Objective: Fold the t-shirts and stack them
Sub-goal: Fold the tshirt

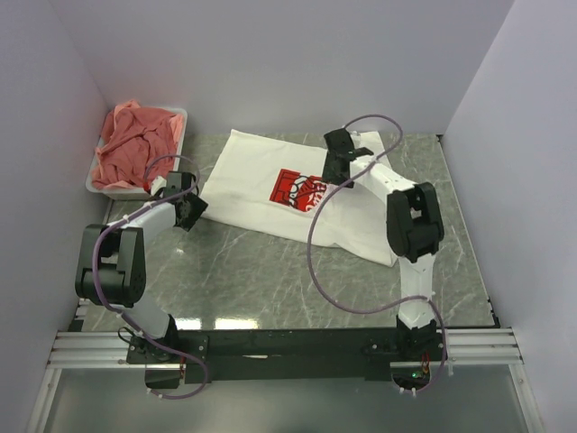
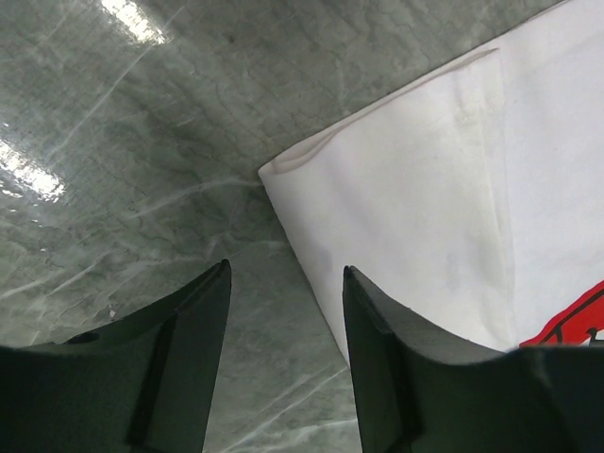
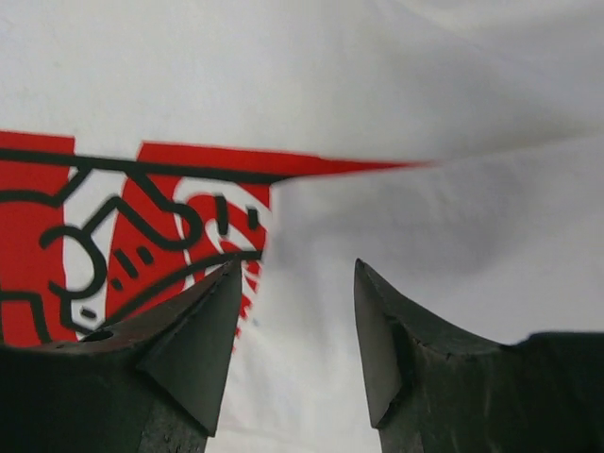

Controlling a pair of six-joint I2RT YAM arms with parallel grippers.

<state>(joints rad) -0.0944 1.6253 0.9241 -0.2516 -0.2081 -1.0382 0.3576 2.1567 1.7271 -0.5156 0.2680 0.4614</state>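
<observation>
The green marbled table (image 1: 270,280) lies under both my arms. The white t-shirt (image 1: 257,180) is spread across its far middle, partly folded, running from the far left down toward the near right. At the far left corner sits the white tub (image 1: 93,177), with the salmon-pink t-shirts (image 1: 135,144) heaped loosely inside it. The white shirt's red print (image 1: 296,191) faces up near the middle of the cloth, and a flap of white fabric lies over its right edge.

My right claw (image 3: 295,269) hangs over that spot with its fingers apart and nothing between them. One tip is above the print and the other above the plain white flap.

My left claw (image 2: 286,274) is low at the shirt's left corner, also spread wide and holding nothing. One finger is over bare table and the other is over the edge of the cloth.
</observation>
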